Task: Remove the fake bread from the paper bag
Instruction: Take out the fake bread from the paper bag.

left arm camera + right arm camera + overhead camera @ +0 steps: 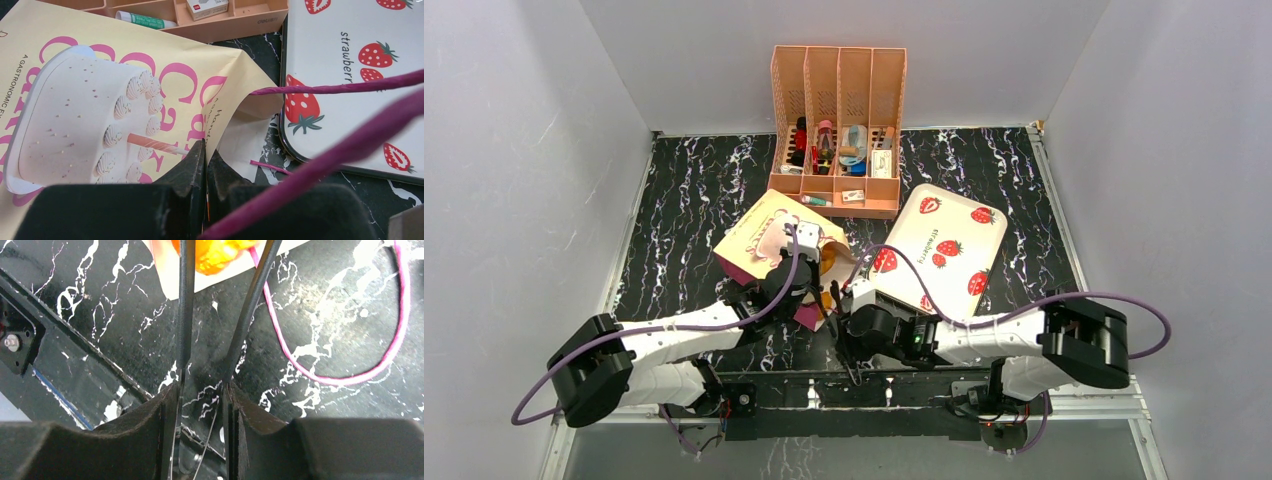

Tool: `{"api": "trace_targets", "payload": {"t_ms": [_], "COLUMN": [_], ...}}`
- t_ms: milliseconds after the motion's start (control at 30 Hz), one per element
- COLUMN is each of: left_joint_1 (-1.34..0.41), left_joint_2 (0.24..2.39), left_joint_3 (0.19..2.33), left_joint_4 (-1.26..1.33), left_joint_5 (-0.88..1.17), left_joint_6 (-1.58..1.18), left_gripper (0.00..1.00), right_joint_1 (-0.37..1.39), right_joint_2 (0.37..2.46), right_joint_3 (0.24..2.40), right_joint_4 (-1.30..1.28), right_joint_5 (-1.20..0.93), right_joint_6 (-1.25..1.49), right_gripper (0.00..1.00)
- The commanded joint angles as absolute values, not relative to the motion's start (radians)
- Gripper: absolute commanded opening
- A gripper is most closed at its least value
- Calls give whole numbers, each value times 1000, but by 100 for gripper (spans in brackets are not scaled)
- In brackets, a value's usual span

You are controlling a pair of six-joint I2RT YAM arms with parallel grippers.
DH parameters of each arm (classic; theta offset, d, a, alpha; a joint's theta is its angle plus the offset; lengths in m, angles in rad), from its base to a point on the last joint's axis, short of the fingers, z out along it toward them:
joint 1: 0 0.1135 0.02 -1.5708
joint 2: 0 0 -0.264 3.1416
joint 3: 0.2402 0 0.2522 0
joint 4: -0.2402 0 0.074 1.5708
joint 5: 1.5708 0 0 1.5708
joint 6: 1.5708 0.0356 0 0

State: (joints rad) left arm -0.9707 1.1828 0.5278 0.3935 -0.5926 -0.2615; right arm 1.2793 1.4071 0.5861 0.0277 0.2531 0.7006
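Observation:
The paper bag (759, 235), cream with a cake picture and pink letters, lies on its side left of centre. My left gripper (206, 150) is shut on the bag's (100, 75) open rim. My right gripper (202, 387) is shut on black tongs (185, 315). Their two arms reach to the bag's mouth and flank a glossy orange piece of fake bread (215, 252) lying on the cream paper; the tips are cut off by the frame's top edge. In the top view the bread (826, 297) shows as an orange spot between the two grippers, with my right gripper (849, 300) beside it.
A white strawberry tray (944, 250) lies right of the bag. A peach slotted organiser (836, 130) with small items stands at the back. A pink cord handle (340, 377) loops on the black marbled table. The metal front rail (874, 385) runs close under the right gripper.

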Motion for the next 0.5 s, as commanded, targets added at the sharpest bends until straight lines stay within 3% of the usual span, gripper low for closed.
{"api": "trace_targets", "payload": {"t_ms": [0,133,333,467], "left_joint_1": [-973,-974,-973,-973], "left_joint_2": [1144,1150,1147,1154], "left_joint_3": [528,532,532,528], "left_joint_4": [411,410,408,414], "left_joint_5": [-612,-605,-601,-598], "left_joint_6": [-265,-267,-269,-277], "left_gripper": [0,0,0,0], "right_joint_1": [1259,1242,1238,1233], "right_joint_2": [1334,1356,1422,1471], "right_joint_3": [584,591,627,625], "right_joint_4": [-15,6,1,60], "right_joint_5": [242,172,192,248], "right_joint_6": [707,692,662,605], "right_gripper": [0,3,38,43]}}
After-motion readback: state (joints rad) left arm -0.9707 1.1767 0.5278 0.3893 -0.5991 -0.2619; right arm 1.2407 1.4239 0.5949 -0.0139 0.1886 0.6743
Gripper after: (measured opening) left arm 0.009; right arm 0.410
